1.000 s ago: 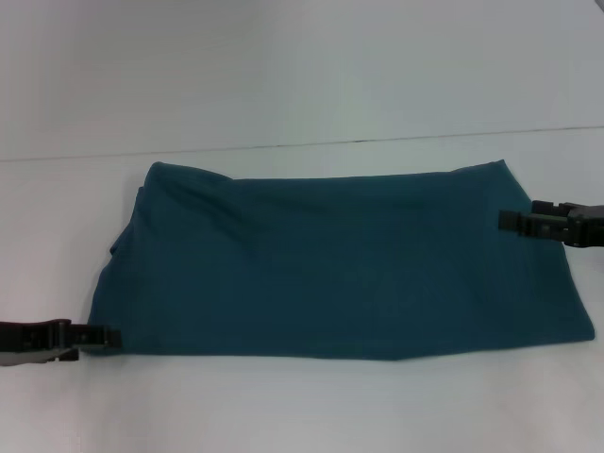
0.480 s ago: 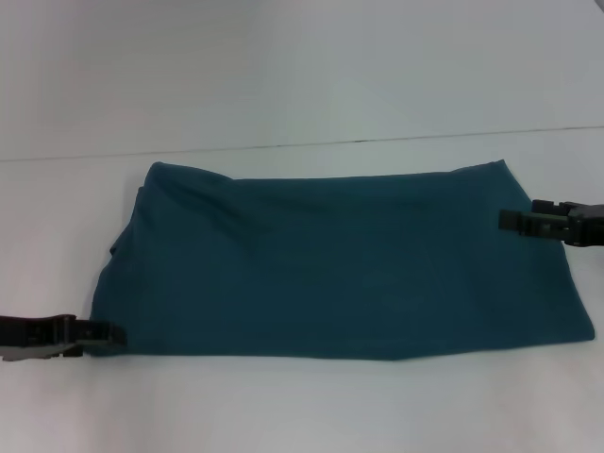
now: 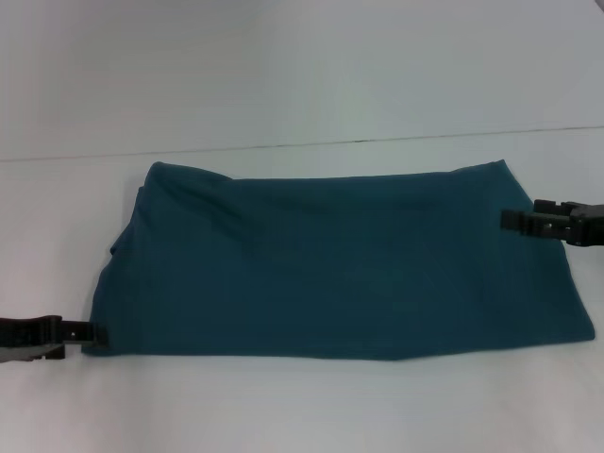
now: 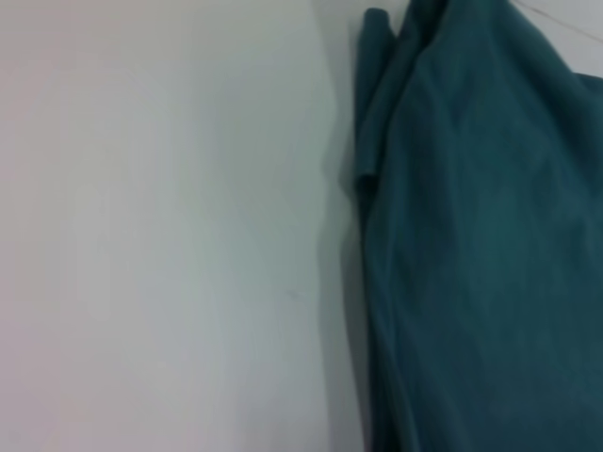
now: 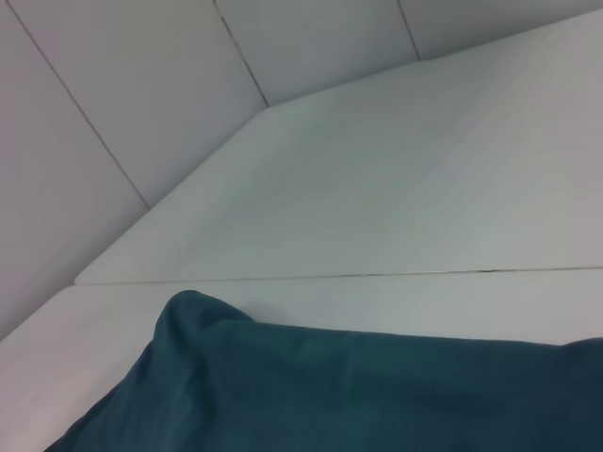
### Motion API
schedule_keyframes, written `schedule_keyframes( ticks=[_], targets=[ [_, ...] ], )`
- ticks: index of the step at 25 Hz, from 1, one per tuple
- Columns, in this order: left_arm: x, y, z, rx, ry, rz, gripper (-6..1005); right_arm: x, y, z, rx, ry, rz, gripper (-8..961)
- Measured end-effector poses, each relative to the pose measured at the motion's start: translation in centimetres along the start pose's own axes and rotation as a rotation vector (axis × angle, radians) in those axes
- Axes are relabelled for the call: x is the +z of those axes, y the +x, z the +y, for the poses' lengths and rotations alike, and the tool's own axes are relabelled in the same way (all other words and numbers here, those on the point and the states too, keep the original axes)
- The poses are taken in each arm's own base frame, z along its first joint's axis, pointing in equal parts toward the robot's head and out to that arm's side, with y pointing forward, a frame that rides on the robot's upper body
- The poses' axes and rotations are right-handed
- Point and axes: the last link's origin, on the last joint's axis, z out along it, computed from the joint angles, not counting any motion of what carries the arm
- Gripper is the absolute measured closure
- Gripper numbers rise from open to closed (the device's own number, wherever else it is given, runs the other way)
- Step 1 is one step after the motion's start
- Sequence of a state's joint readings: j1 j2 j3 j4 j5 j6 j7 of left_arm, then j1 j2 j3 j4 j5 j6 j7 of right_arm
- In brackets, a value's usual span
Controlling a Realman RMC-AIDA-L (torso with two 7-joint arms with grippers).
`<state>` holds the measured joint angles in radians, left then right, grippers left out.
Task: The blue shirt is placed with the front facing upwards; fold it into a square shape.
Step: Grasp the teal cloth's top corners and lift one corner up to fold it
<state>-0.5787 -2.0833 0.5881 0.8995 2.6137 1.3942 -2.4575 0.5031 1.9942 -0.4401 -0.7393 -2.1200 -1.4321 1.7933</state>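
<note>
The blue shirt (image 3: 340, 264) lies flat on the white table (image 3: 283, 406) as a wide folded band, plain teal side up, with no lettering showing. Its left end is bunched in soft folds. My left gripper (image 3: 90, 331) sits low at the shirt's near left corner, its tip just at the cloth edge. My right gripper (image 3: 510, 220) reaches in from the right and overlaps the shirt's right edge. The left wrist view shows the shirt (image 4: 480, 245) and its rumpled edge beside bare table. The right wrist view shows a raised fold of the shirt (image 5: 358, 395).
A thin seam (image 3: 302, 143) crosses the table just behind the shirt. White tabletop stretches in front of the shirt and to its left (image 4: 160, 235). Pale wall panels (image 5: 141, 85) rise beyond the table's far edge.
My left gripper has drawn back to the left, from lying over the shirt's near left corner to its very edge. The shirt and my right gripper have hardly moved.
</note>
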Motion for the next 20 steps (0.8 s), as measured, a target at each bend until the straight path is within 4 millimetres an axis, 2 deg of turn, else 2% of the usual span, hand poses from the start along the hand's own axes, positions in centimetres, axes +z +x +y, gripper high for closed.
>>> schedule_keyframes(
  ticks=[9, 20],
  targets=[
    [0.56, 0.32, 0.80, 0.021, -0.012, -0.005, 231, -0.01, -0.01, 0.01, 0.000, -0.001, 0.000, 23],
    [0.61, 0.58, 0.88, 0.025, -0.006, 0.000, 232, -0.13, 0.04, -0.07, 0.002, 0.002, -0.002, 22]
  ],
)
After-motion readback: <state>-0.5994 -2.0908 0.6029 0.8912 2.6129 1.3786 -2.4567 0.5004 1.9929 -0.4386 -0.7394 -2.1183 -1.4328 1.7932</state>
